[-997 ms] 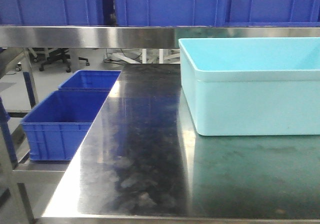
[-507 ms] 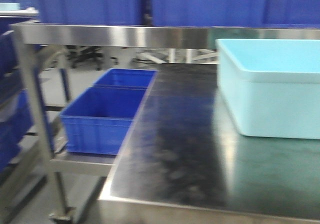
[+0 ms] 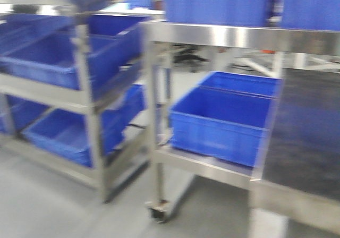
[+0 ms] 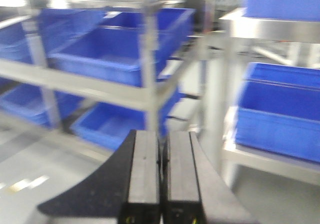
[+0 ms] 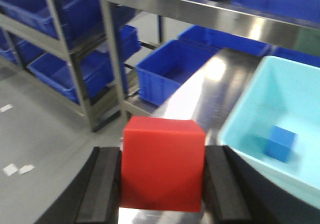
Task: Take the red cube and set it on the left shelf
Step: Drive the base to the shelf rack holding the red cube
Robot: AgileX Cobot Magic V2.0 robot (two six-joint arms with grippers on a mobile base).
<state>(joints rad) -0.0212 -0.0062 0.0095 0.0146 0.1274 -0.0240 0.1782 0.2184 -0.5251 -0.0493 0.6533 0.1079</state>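
Now red cube clamped between right end effector pads, over bench edge; looks rigid, light, smooth; flat opposite faces hold best; left end effector closed, empty.

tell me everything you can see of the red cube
The red cube is a plain, matte red block with crisp edges, plastic by its look. It is level, clamped on two opposite sides between the dark pads of the right gripper, held above the edge of the steel worktable. Nothing else touches it.
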